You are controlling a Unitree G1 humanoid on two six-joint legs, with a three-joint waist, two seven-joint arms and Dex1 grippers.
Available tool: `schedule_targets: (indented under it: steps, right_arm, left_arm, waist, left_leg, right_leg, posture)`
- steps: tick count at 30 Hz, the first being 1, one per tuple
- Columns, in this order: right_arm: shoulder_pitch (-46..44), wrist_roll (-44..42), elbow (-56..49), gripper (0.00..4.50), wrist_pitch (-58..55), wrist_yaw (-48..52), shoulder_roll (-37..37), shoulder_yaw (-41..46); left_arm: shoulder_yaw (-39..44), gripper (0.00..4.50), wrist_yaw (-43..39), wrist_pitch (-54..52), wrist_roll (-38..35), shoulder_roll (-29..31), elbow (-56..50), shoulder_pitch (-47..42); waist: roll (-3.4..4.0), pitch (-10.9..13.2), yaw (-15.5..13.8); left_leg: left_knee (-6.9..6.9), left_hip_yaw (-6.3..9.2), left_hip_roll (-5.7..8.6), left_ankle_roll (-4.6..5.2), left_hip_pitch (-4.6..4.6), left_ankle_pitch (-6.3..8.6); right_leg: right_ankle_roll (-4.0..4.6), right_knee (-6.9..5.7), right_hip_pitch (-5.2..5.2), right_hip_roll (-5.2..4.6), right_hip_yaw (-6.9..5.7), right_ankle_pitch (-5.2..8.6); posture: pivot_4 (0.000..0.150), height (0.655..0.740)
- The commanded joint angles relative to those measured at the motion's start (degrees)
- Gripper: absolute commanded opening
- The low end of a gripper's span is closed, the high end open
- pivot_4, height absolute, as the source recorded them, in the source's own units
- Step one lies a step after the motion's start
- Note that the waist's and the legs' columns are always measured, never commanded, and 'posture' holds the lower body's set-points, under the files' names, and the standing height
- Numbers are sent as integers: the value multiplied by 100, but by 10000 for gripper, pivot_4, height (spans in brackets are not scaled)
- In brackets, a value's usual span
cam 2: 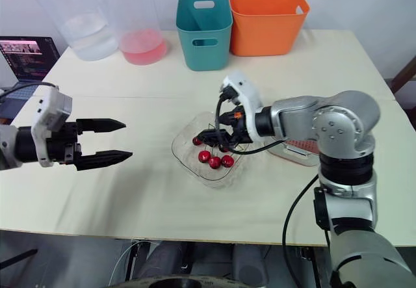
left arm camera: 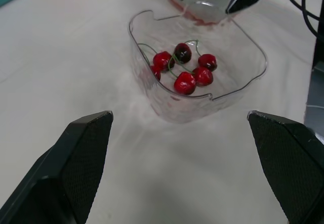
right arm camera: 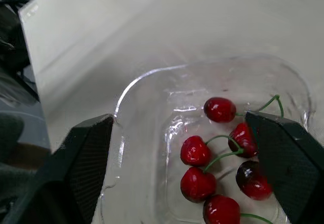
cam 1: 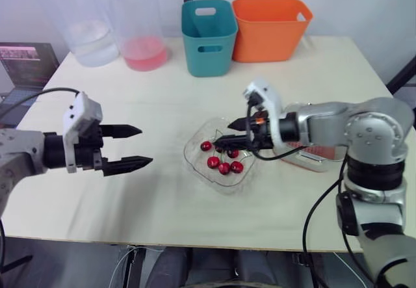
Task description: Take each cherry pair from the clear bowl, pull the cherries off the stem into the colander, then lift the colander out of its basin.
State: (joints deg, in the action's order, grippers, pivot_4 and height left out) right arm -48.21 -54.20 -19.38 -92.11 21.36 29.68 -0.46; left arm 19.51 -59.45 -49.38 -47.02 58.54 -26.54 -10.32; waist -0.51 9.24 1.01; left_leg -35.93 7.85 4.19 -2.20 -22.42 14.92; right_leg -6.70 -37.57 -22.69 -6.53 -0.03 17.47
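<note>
Left claw [cam 1: 145, 146] agape, level, toward clear bowl [cam 1: 188, 157]; right claw [cam 1: 224, 136] agape over cherries [cam 1: 224, 166].

Rounded silver-grey shells [cam 1: 364, 129] with black joints. A white block [cam 1: 81, 114] tops each wrist; black cables [cam 1: 311, 220] trail. Left pincer [cam 1: 144, 146] and right pincer [cam 1: 222, 134]: two tapered black fingers [cam 1: 123, 130], textured pads [left arm camera: 76, 163].

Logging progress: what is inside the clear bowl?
Six red cherries on green stems lie in the clear bowl. The open right pincer hovers over its rim; overlapping cherries hide how the stems pair.
</note>
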Motion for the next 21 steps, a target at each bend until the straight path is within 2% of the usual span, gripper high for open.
schedule_targets:
  steps: [1,14,21]
  right_arm:
    - [-30,340,-217,28655,-24,-175,6,-414]
    - [-387,1695,239,28655,394,-482,-175,-1715]
    - [-523,2303,545,28655,736,-438,-407,-2321]
  left_arm:
    - [216,45000,152,56,-108,-16,-279,67]
    - [-17,45000,673,-17,-377,-220,-611,-94]
    - [-153,45000,762,182,-260,-378,-638,31]
  waist:
    - [0,0,5]
    - [0,0,21]
    - [0,0,42]
  left_leg:
    - [0,0,0,0,0,0]
    - [0,-2,0,-3,0,-2]
    - [1,-2,-2,-10,1,-6]
  right_leg:
    - [0,-2,-1,0,0,0]
    - [1,-5,-5,3,2,0]
    - [1,-6,-7,5,2,0]
  posture:
    - [1500,7394]
    - [1500,7394]
    - [1500,7394]
